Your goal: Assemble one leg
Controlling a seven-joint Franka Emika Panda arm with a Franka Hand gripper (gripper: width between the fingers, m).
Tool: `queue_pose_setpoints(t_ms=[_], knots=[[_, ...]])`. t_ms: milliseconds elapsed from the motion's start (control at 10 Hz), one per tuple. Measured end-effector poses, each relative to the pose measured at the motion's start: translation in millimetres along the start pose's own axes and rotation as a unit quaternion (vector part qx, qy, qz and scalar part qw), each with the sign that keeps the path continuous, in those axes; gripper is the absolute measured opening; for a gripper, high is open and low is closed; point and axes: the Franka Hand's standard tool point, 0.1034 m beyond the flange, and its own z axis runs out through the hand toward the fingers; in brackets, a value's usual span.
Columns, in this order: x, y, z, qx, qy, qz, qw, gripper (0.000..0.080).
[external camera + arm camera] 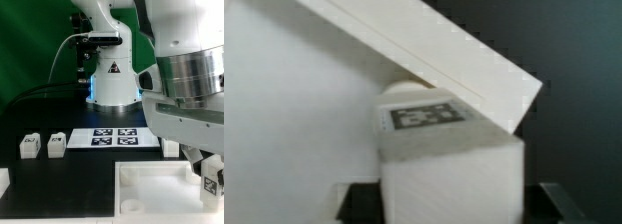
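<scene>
In the wrist view a white cuboid leg [446, 150] with a black-and-white tag stands between my dark fingers [359, 200]. My gripper [452, 206] is shut on its upper part. The leg's far end touches the slanted edge of the large white panel [438, 50]. In the exterior view my gripper [208, 176] hangs at the right, over the panel's [150, 195] right corner, with the tagged leg [212, 184] in it. Two more legs [29, 146] [56, 144] stand on the black table at the left.
The marker board [110, 137] lies flat at the table's middle, in front of the arm's base [112, 85]. Another white part [3, 182] shows at the exterior view's left edge. A green backdrop stands behind.
</scene>
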Motion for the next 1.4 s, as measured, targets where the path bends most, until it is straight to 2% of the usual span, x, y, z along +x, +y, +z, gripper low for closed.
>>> queue_pose_setpoints(t_ms=[200,300,400,600,700,800,900,1100,1300,1400], knots=[[-1.6,1.6,0.0,0.001,-0.009,0.097,0.995,0.0317],[-5.6,1.4,0.6,0.000,-0.013,0.170,0.985,0.0316],[-9.5,1.5,2.0,-0.002,-0.013,0.192,0.981,0.0316],[-9.8,1.6,2.3,-0.002,-0.014,0.161,0.987,0.0330],[-11.7,1.3,2.8,-0.002,-0.014,0.159,0.987,0.0539],[-17.5,1.0,4.2,-0.008,-0.003,0.076,0.997,0.0539],[-25.3,0.9,5.1,-0.017,0.002,-0.004,1.000,0.0626],[-29.2,0.8,5.4,-0.021,0.006,-0.104,0.994,0.0642],[-25.6,1.3,4.7,-0.026,0.007,-0.237,0.971,0.0648],[-18.3,0.2,2.8,-0.030,0.014,-0.323,0.946,0.0649]])
